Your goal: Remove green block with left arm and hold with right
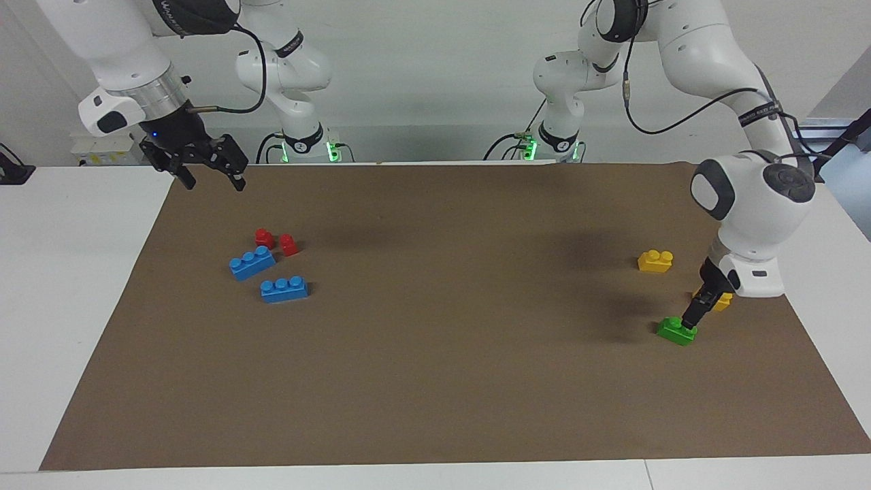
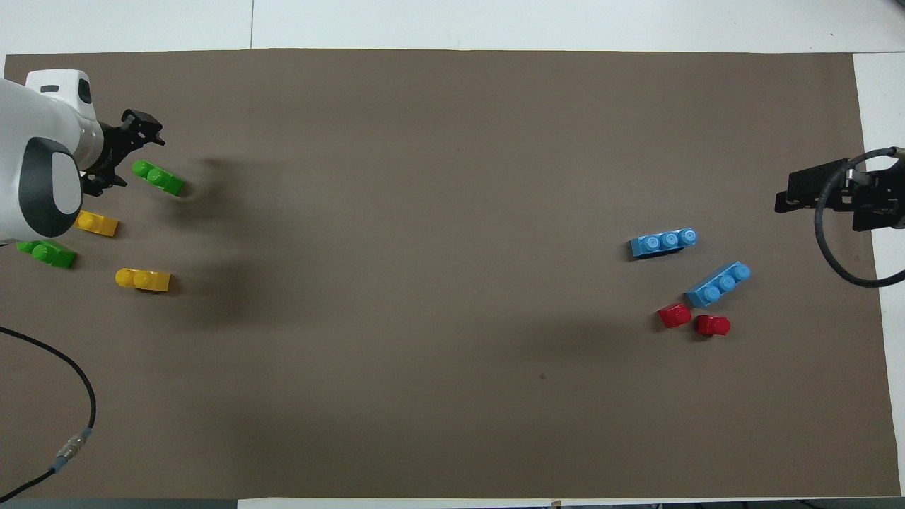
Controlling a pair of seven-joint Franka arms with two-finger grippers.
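A green block (image 1: pixel 676 331) lies on the brown mat toward the left arm's end of the table; it also shows in the overhead view (image 2: pixel 158 177). My left gripper (image 1: pixel 690 321) is in the air above the level of this block and does not touch it; in the overhead view it (image 2: pixel 121 157) stands right beside the block. A second green block (image 2: pixel 47 253) lies nearer to the robots, partly under the left arm, and is hidden in the facing view. My right gripper (image 1: pixel 212 181) is open and empty, and waits in the air over the mat's edge at the right arm's end (image 2: pixel 783 201).
Two yellow bricks (image 2: pixel 95 223) (image 2: pixel 143 279) lie near the green blocks; one (image 1: pixel 655 260) shows whole in the facing view. Two blue bricks (image 1: pixel 252 262) (image 1: pixel 284 288) and two red pieces (image 1: pixel 264 237) (image 1: pixel 288 244) lie toward the right arm's end. The brown mat (image 1: pixel 435 354) covers the table.
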